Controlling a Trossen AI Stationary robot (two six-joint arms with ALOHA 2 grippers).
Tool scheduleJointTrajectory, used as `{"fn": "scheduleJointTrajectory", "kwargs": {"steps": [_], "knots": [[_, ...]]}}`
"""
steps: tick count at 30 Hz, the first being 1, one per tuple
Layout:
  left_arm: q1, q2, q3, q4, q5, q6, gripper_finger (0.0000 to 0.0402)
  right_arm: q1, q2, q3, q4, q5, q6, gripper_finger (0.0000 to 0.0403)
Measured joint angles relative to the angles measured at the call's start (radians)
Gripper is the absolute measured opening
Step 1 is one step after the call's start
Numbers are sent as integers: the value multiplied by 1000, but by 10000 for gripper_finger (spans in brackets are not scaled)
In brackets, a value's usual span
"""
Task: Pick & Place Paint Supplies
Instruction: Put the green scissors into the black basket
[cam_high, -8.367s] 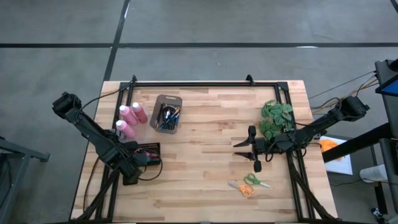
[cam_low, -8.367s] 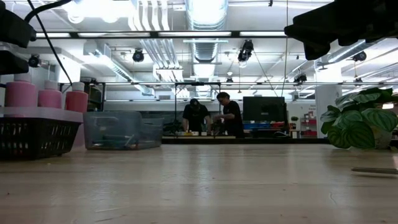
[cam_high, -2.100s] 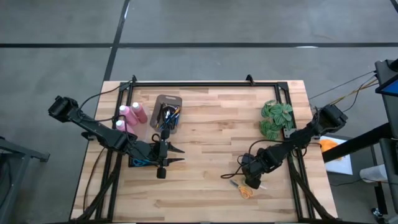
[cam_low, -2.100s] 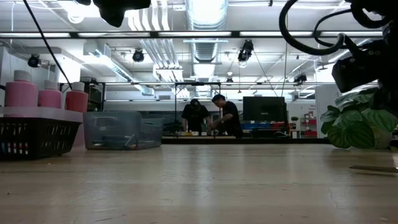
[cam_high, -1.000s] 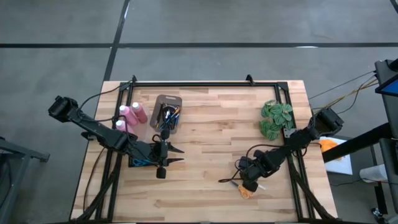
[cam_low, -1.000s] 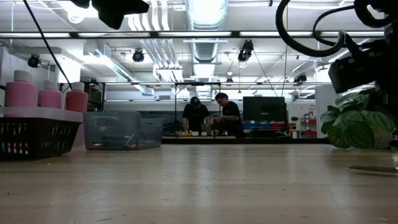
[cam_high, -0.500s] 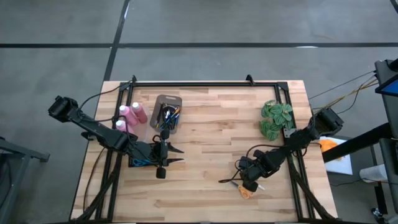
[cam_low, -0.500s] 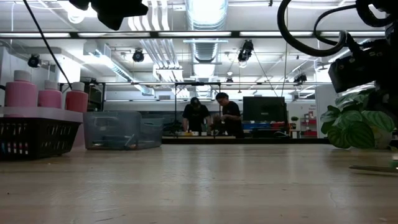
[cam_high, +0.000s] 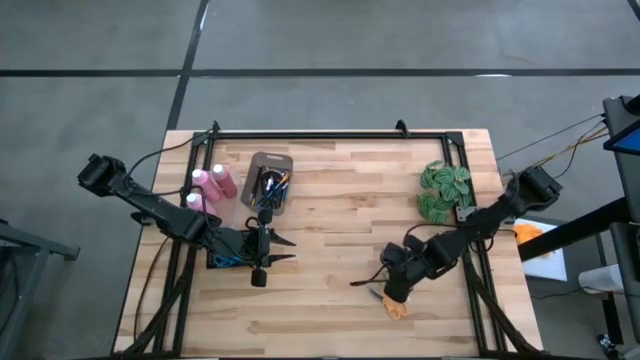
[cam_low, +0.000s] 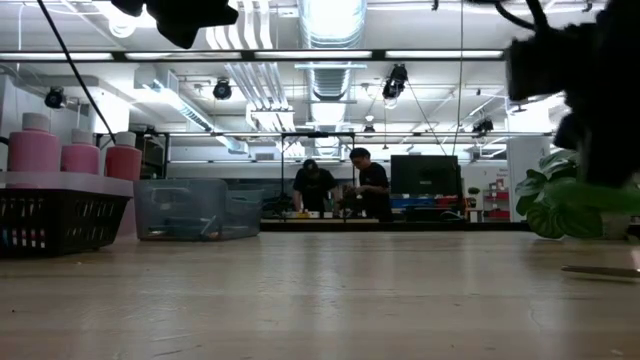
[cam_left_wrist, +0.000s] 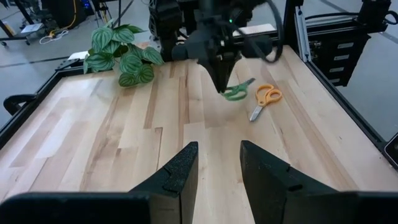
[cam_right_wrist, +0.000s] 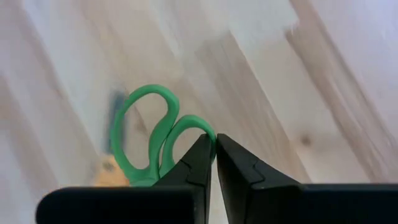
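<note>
My right gripper (cam_left_wrist: 221, 84) is shut on green-handled scissors (cam_right_wrist: 149, 134), just above the table's near right part, next to orange-handled scissors (cam_left_wrist: 266, 98) lying flat. Three pink bottles (cam_high: 208, 185) stand at the far left, beside a clear bin (cam_high: 268, 183) holding paintbrushes. My left gripper (cam_high: 284, 249) hovers open near the table's middle left, in front of a black basket (cam_high: 228, 250), with nothing between its fingers. My right gripper pinches the rim of one green handle loop (cam_right_wrist: 205, 132) between its two fingertips. The fingers come from above, pointing steeply down. The scissors hang below the fingers, tilted, with the blades (cam_left_wrist: 247, 81) slanting away.
A green leafy plant (cam_high: 445, 190) stands at the far right. A black frame (cam_high: 330, 134) runs along the table's far edge and sides. Bare wood lies between the two arms.
My right gripper has risen a little from the table and tipped, taking the green scissors with it; they have come up off the wood beside the orange scissors, which have stayed in place.
</note>
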Motion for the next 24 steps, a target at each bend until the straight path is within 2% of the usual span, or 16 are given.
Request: {"fn": "scheduleJointTrajectory", "kwargs": {"steps": [12, 24], "knots": [[0, 0, 0, -7, 0, 0, 119, -92, -4, 1, 363, 72, 4, 17], [0, 0, 0, -26, 0, 0, 119, -217, 133, 16, 708, 95, -80, 17]]}}
